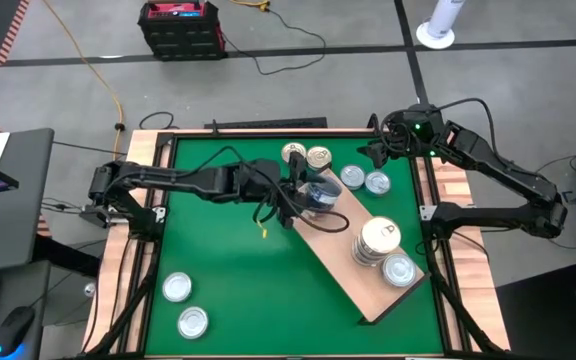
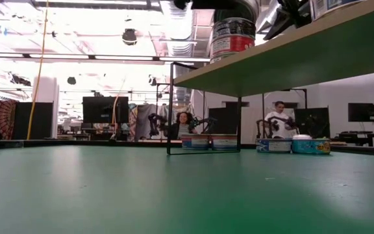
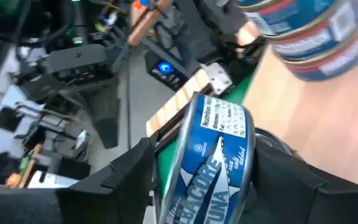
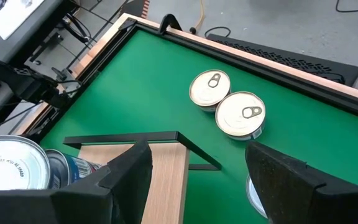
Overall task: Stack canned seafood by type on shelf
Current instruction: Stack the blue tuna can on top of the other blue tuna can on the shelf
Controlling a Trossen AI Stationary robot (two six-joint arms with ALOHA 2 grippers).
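While left claw [image 1: 313,195] grips blue tin [image 3: 207,165], shelf [image 1: 343,265] edge adjacent

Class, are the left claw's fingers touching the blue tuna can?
Touching. The left wrist view shows the blue tuna can pinched on edge between the left claw's dark fingers, no gap either side.

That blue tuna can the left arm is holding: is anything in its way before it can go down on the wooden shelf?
Yes, a can on the shelf right below blocks it. The left pincer grips the blue tuna can over the upper end of the shelf, where a red-labelled can already stands. The stack of cans stands farther along the board.
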